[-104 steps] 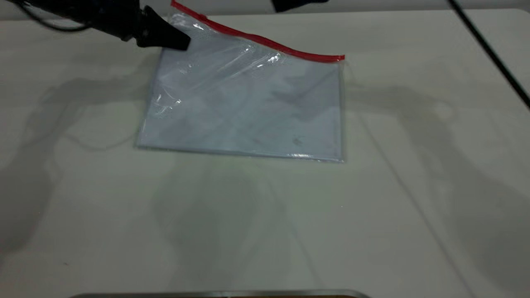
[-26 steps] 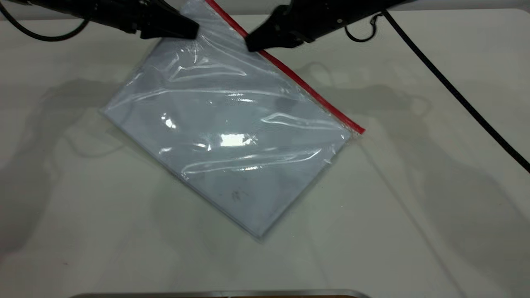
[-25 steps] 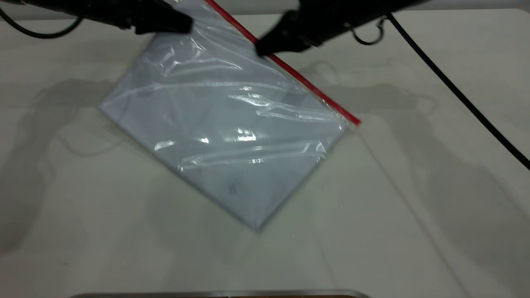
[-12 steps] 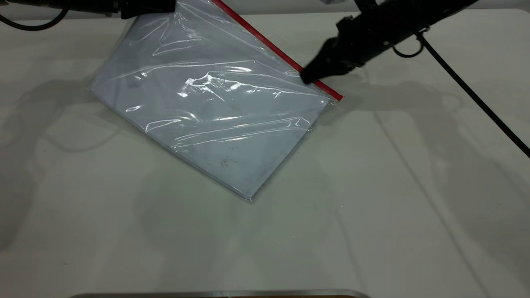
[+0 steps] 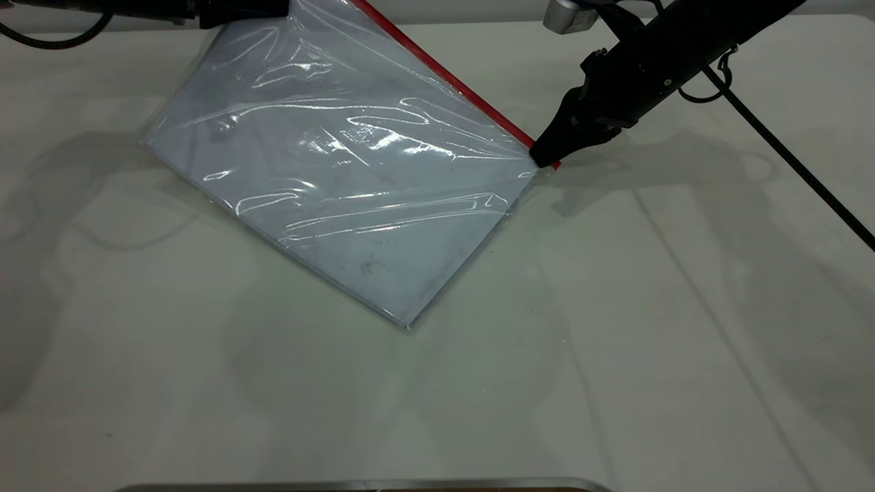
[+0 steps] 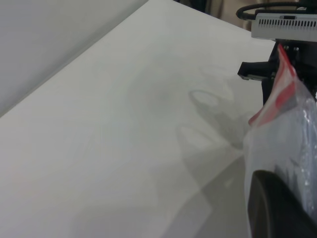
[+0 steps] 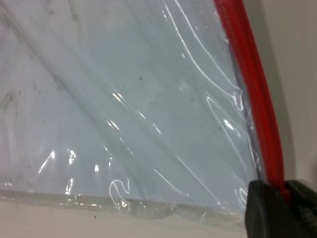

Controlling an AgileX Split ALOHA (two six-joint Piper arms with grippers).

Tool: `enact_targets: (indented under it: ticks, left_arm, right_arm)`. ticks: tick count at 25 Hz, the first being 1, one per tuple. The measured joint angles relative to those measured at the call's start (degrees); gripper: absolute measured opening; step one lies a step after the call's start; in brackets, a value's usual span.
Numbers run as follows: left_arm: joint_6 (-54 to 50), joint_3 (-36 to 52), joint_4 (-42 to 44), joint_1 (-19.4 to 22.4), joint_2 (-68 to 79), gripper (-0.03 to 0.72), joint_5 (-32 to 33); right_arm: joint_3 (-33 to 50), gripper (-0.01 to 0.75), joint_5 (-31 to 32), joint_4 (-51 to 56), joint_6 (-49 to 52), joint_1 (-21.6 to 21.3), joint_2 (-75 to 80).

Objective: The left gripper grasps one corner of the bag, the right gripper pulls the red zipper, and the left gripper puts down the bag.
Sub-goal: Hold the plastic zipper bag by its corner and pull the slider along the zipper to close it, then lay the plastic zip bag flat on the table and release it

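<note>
The clear bag (image 5: 348, 178) with white paper inside hangs tilted, its far corner lifted and its near corner touching the table. My left gripper (image 5: 277, 8) is shut on that lifted corner at the top left; the bag's plastic also shows in the left wrist view (image 6: 290, 148). The red zipper (image 5: 444, 76) runs along the upper right edge. My right gripper (image 5: 543, 158) is shut on the red zipper at its lower right end. In the right wrist view the red zipper (image 7: 255, 94) runs down between my black fingers (image 7: 262, 208).
The white table (image 5: 615, 328) spreads all round the bag. The right arm's thick black cable (image 5: 800, 167) crosses the table's right side. A metal edge (image 5: 355, 485) lies along the front.
My right gripper has slid down the red zipper from its upper part to its lower right end. The bag has shifted a little up and left.
</note>
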Motion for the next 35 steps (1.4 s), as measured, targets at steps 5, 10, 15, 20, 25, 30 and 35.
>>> enact_targets:
  ticks: [5,10,15,20,25,30,35]
  left_arm:
    - [0.19,0.00,0.00,0.00,0.00,0.053,0.00]
    - [0.19,0.00,0.36,0.00,0.00,0.053,0.00]
    - [0.02,0.00,0.61,0.00,0.00,0.053,0.00]
    - [-4.16,0.00,4.19,-1.00,-0.18,0.053,-1.19]
    - [-11.52,0.00,6.00,-5.12,1.53,0.053,-6.29]
    - [-18.23,0.00,6.12,-9.44,4.63,0.076,-11.50]
    - [-23.30,0.00,6.79,-9.95,3.73,0.224,-11.85]
  right_arm:
    - [0.00,0.037,1.04,-1.69,0.48,0.00,0.00]
    - [0.00,0.037,2.27,-2.24,0.68,0.00,0.00]
    - [0.00,0.052,2.43,-2.43,0.74,0.00,0.00]
    - [-2.97,0.186,0.78,-1.05,1.26,0.00,-0.32]
    - [-5.90,0.392,3.87,2.57,4.62,-0.05,-4.95]
    - [-6.09,0.418,15.79,3.72,8.90,0.70,-13.46]
    - [-6.09,0.395,20.59,1.24,17.96,1.25,-23.30]
